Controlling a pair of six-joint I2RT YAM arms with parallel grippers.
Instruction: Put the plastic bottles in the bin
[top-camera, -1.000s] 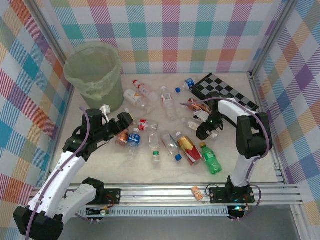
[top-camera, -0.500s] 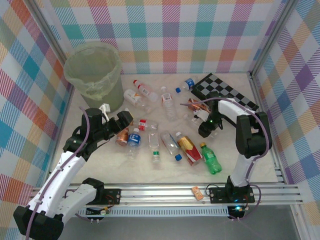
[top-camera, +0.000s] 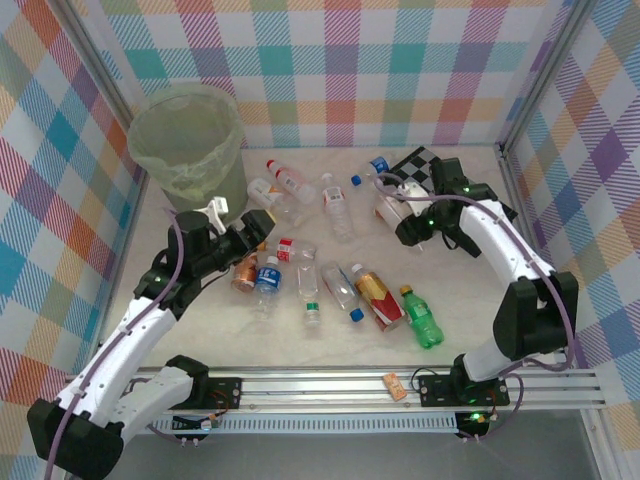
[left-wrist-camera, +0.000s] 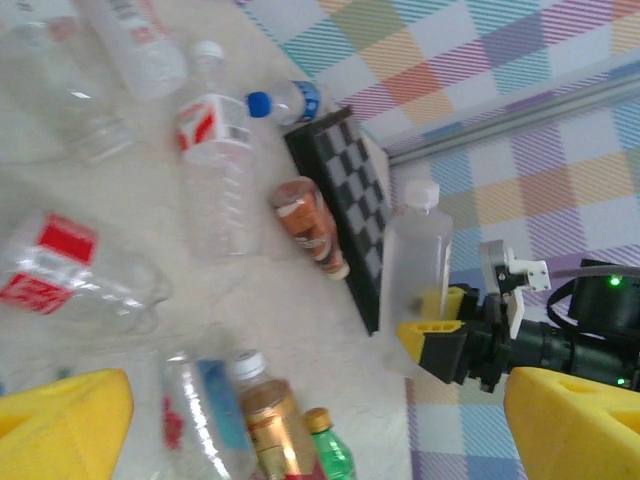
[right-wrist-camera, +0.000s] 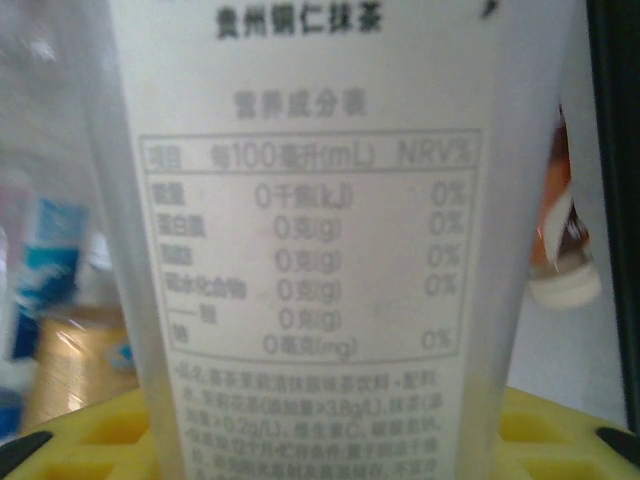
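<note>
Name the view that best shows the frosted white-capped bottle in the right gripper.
Left wrist view: the frosted bottle shows nearly whole, cap upward, clamped near its bottom by the right gripper. The right wrist view gives a close-up of its printed label; the top view shows it small, partly hidden by the gripper.

The bin (top-camera: 190, 150) stands at the far left corner of the bench (top-camera: 300, 345), and the checkerboard (top-camera: 418, 162) lies at the far right. The plastic bottles (top-camera: 338, 212) lie scattered between them and nearer. The right end effector (top-camera: 405, 222) grips a lifted bottle (top-camera: 392, 207) just before the checkerboard. The left end effector (top-camera: 262, 228) hangs just right of the bin.
</note>
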